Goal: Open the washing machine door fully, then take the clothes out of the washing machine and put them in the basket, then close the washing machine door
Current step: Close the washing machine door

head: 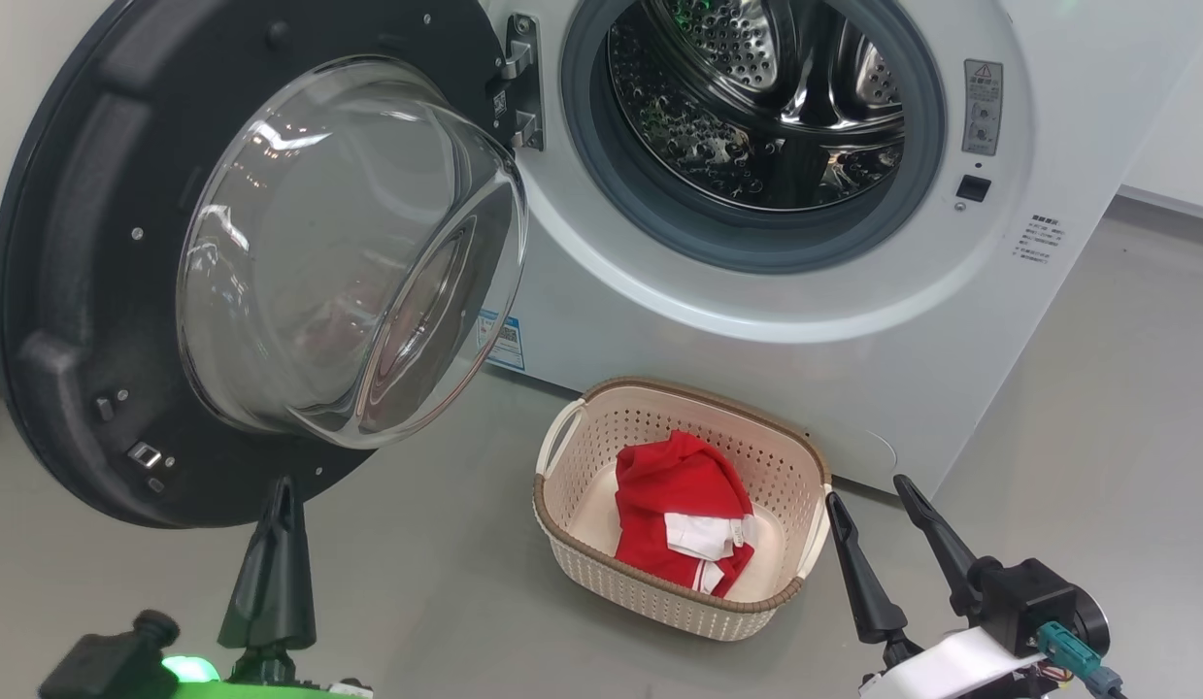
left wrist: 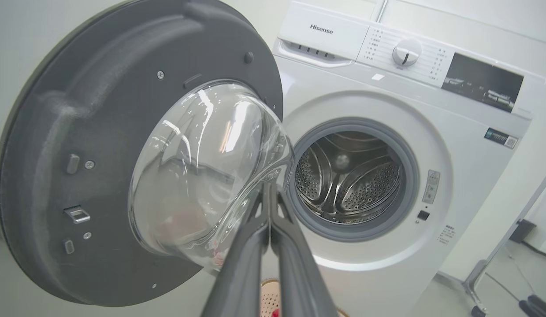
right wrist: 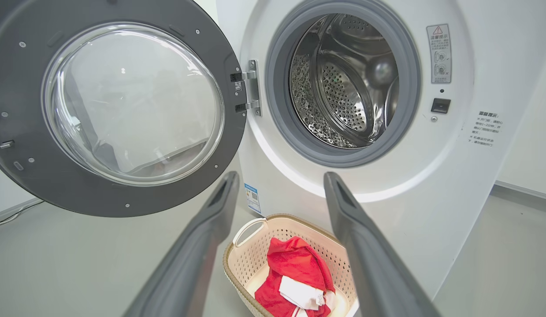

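One rigid, hinged washing machine door (head: 67, 291) likely swings lightly: push its edge farthest from the washing machine (head: 659, 330). Left gripper (head: 284, 483) closed empty, right gripper (head: 866, 488) spread empty.

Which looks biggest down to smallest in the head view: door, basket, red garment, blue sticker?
1. washing machine door (nearest the camera, so enlarged)
2. basket
3. red garment
4. blue sticker

The washing machine door (head: 67, 291) stands swung wide across the left half of the head view, its glass bowl (head: 349, 252) bulging toward the middle. The round mouth of the washing machine (head: 756, 320) at upper centre gapes open. Bare floor (head: 446, 582) lies free at lower centre-left, and the basket (head: 611, 582) stands close before the machine's front at lower centre.
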### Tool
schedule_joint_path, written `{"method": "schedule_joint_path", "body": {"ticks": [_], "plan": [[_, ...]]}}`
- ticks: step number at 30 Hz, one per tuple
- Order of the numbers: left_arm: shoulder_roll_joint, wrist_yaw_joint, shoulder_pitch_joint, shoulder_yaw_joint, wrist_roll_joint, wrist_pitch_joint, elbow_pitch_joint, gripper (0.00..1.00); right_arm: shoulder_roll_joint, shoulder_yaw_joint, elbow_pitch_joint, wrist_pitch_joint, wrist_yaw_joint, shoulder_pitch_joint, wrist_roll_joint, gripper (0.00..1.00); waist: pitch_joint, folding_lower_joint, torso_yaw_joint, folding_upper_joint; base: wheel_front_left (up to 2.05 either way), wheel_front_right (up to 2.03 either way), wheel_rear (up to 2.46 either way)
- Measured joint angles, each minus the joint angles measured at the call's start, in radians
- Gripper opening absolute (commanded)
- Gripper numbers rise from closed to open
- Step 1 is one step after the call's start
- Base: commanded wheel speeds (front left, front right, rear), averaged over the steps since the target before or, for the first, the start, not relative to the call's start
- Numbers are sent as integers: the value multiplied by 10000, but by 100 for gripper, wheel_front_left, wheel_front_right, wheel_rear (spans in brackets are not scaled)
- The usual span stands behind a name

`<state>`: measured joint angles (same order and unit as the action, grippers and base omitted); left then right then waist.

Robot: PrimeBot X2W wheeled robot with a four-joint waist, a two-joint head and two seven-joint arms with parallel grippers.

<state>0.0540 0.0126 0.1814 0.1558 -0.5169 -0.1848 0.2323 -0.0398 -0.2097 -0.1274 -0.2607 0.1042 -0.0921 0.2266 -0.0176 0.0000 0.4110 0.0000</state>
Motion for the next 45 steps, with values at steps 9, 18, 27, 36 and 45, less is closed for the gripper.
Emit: {"method": "schedule_joint_path", "body": {"ticks": [9, 18, 27, 36, 45], "plan": [[-86, 807, -490, -940, -5081, -209, 1687, 0, 0, 33, 29, 2, 0, 7, -4, 100, 147, 0, 70, 0, 0, 0, 0], [-86, 909, -1264, -2219, -6801, -245, 2953, 0, -6, 268, 136, 0, -25, 10, 0, 100, 296, 0, 255, 0, 0, 0, 0], [1081, 878, -1862, -4811, -8397, 23, 2550, 0, -21, 309, 230, 0, -27, 11, -10, 100, 422, 0, 444, 0, 0, 0, 0], [2545, 119, -2416, -5977, -9795, 1283, 217, 0, -194, 247, 265, 0, -23, 23, -98, 100, 638, 0, 420, 0, 0, 0, 0], [3371, -493, -2864, -5848, -11150, 2828, -1714, 0, -280, 102, 272, 0, -4, 101, -211, 100, 837, 0, 209, 0, 0, 0, 0]]}}
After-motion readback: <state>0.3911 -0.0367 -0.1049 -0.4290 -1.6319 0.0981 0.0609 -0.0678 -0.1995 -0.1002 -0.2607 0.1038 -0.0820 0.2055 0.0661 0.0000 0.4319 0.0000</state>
